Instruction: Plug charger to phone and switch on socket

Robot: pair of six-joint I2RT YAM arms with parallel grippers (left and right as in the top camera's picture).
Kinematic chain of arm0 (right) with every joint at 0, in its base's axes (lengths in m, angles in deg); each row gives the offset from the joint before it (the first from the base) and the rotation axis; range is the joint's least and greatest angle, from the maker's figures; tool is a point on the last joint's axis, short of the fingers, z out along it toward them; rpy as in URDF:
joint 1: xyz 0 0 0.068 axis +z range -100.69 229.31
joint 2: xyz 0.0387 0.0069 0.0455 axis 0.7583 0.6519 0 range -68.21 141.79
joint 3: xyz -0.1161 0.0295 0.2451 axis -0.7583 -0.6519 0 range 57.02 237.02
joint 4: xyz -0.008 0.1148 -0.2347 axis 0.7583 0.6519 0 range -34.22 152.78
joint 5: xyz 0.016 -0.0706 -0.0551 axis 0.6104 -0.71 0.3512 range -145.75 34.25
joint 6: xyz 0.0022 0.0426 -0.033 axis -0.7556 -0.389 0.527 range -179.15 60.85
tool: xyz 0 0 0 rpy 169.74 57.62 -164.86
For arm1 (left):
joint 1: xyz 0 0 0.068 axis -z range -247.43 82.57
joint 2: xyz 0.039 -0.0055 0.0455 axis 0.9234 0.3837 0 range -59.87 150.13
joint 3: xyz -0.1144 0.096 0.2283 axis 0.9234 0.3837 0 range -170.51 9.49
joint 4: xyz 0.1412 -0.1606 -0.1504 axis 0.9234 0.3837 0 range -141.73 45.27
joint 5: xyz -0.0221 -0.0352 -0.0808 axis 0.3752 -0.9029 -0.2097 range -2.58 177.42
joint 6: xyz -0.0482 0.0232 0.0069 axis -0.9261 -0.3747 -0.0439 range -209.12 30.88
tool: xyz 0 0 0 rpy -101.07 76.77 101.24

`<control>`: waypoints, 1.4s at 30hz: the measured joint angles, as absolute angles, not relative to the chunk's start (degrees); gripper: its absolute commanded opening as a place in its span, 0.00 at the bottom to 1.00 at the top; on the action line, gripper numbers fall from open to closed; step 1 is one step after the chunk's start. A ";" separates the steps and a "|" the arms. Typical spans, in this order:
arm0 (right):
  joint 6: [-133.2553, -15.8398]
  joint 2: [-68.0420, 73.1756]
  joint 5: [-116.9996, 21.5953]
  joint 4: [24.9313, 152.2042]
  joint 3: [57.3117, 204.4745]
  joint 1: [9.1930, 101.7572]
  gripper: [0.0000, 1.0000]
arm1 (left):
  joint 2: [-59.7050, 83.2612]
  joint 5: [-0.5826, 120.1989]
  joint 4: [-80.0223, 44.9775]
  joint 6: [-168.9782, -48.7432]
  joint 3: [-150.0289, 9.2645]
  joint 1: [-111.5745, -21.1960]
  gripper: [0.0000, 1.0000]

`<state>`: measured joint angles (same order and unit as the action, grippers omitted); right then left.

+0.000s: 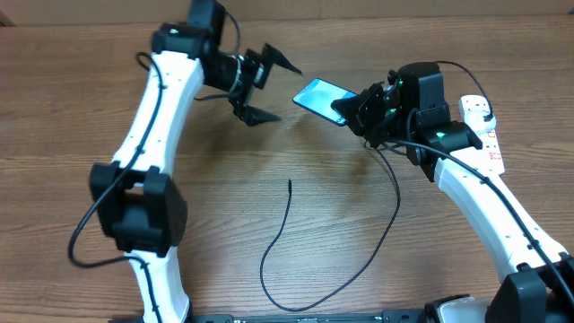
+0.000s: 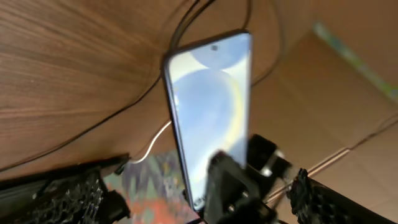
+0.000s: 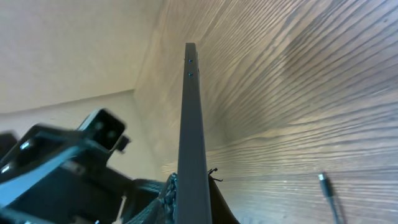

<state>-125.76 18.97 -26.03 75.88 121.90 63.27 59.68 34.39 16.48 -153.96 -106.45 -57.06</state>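
The phone (image 1: pixel 318 95), its light-blue screen lit, is held off the table at a tilt by my right gripper (image 1: pixel 356 109), which is shut on its right end. In the right wrist view the phone (image 3: pixel 191 124) shows edge-on between the fingers (image 3: pixel 193 208). My left gripper (image 1: pixel 267 87) is open and empty, just left of the phone, jaws facing it. Its wrist view shows the phone's screen (image 2: pixel 208 106) ahead of the open jaws (image 2: pixel 196 199). The charger cable (image 1: pixel 285 235) loops on the table, its connector tip (image 1: pixel 289 183) lying free, also seen in the right wrist view (image 3: pixel 323 179). The socket (image 1: pixel 482 115) lies at the far right.
The charger cable (image 1: pixel 397 193) runs up under my right arm. Both arms reach in from the front edge. A cardboard wall (image 2: pixel 348 93) stands behind the table.
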 measured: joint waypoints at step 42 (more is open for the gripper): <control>-175.02 19.19 -16.83 55.84 121.90 68.10 0.04 | 54.32 48.97 13.79 -165.52 -106.82 -54.64 1.00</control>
